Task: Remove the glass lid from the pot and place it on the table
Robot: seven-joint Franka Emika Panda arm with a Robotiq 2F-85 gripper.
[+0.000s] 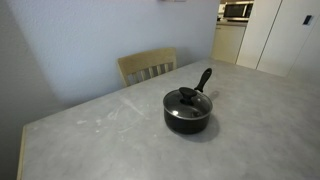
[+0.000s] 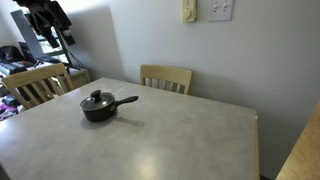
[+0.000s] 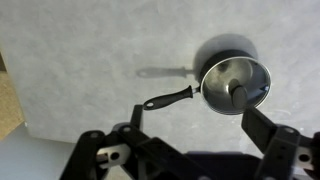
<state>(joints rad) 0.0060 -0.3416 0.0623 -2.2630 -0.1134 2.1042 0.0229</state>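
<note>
The small black pot [image 1: 188,119] stands on the grey table [image 1: 90,135], its long handle pointing toward the far edge. The glass lid [image 1: 188,99] with a black knob sits on it. Both also show in an exterior view, pot [image 2: 98,112] and lid [image 2: 97,100], on the table [image 2: 190,135]. In the wrist view the lid [image 3: 236,84] covers the pot, whose handle [image 3: 170,98] points left. My gripper [image 3: 198,125] is open and empty, high above the table, its fingers framing the area below the pot. It touches nothing.
A pale wooden chair [image 1: 148,66] stands at the table's far edge, also in an exterior view [image 2: 166,77]. Another chair [image 2: 35,85] stands at the left. Dark equipment [image 2: 45,20] hangs at the upper left. The table edge [image 3: 25,135] runs along the wrist view's left.
</note>
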